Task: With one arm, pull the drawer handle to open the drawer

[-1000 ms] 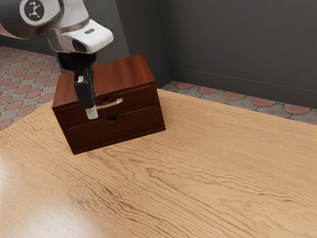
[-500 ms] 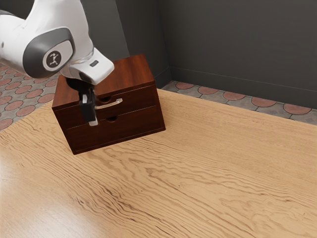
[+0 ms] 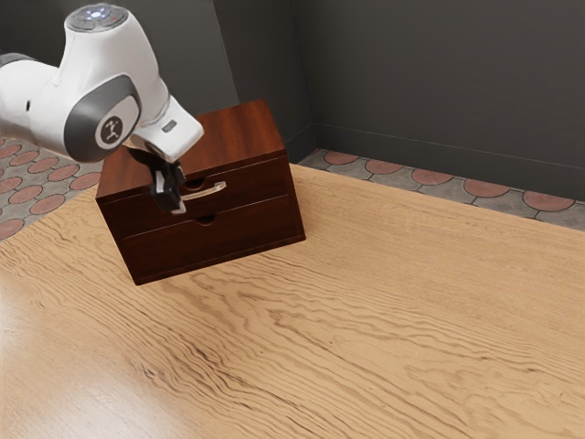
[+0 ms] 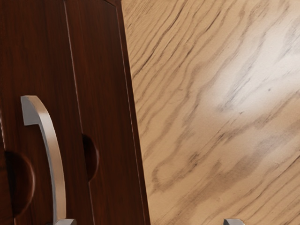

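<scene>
A dark red wooden cabinet with two drawers stands at the table's far left in the exterior view. The upper drawer carries a curved silver handle and sits flush with the lower drawer. My gripper hangs tilted in front of the upper drawer, at the handle's end toward the exterior view's left. In the wrist view the handle runs down to one fingertip, and the other fingertip is far off over the table, so the gripper is open.
The light wooden table stretches out in front of the cabinet and toward the exterior view's right. Dark walls and a tiled floor lie behind the table.
My hand has dropped lower and tilted toward the drawer front, and the fingers are open at the handle's end. The cabinet and both drawers have not moved.
</scene>
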Robot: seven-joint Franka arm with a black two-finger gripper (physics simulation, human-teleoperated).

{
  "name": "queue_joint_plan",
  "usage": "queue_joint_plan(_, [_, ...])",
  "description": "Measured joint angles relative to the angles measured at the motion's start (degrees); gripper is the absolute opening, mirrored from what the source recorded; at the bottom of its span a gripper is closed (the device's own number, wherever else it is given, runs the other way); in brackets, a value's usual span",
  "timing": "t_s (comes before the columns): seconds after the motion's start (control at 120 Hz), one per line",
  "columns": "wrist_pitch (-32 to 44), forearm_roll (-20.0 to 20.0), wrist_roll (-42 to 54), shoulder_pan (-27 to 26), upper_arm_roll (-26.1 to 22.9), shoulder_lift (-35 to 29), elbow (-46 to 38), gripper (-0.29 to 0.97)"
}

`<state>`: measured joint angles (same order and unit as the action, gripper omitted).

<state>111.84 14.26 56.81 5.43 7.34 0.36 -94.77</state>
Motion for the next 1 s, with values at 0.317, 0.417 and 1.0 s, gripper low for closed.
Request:
queue_joint_plan(0.317, [6.37,-2.07,5.86,2.40,0.04,2.83,0.11,0.31])
queue_joint_plan(0.417, [7.82,-2.76,7.40,2.42,0.04,3.85,0.24,0.29])
queue_joint_plan(1.0, [12.29,-5.08,13.90,4.47,0.09,7.23,0.62,0.22])
